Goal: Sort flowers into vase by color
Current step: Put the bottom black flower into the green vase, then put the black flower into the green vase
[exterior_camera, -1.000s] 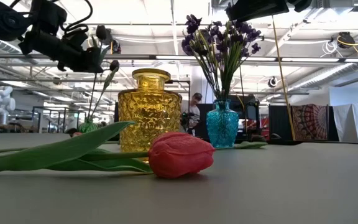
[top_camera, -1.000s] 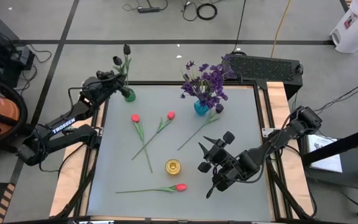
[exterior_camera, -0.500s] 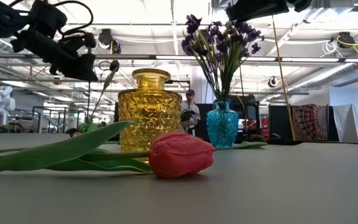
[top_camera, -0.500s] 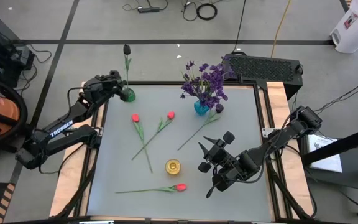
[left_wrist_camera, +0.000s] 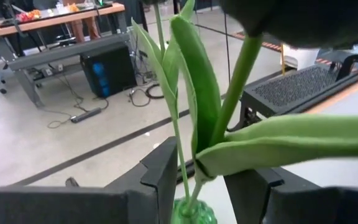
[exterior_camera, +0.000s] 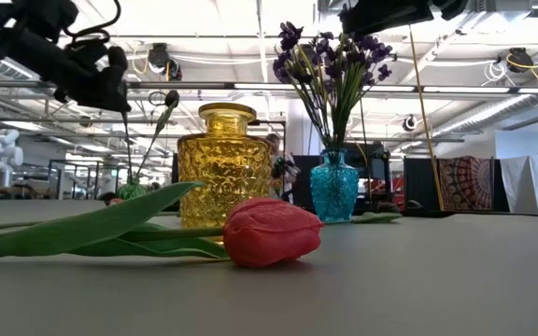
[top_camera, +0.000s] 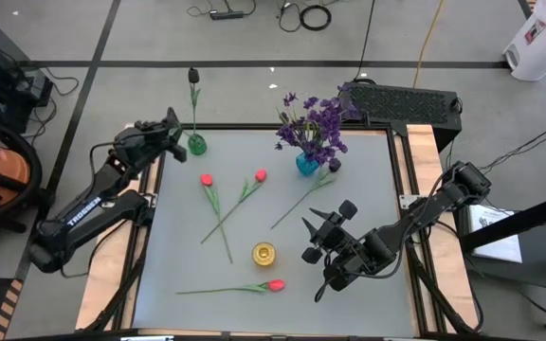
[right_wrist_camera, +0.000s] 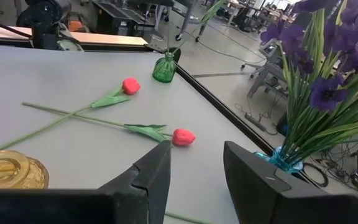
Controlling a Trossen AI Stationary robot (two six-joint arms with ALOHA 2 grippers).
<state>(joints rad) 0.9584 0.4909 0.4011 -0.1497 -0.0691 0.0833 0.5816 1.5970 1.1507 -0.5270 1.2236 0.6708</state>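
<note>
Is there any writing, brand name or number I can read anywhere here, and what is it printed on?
"TROSSEN": white letters along the left arm, seen in the high view.
The white container on the floor at the far right carries a label with a red mark; too small to read.
Nothing else shows readable text: the flowers, the vases and the table carry none.

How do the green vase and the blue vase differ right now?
The green vase stands at the table's far left corner, by the left gripper; the blue vase stands mid-way along the far edge. The green vase holds dark tulips; the blue vase holds a full bunch of purple flowers. In the low view the green vase looks squat and the blue vase taller. Both stand upright.
</note>
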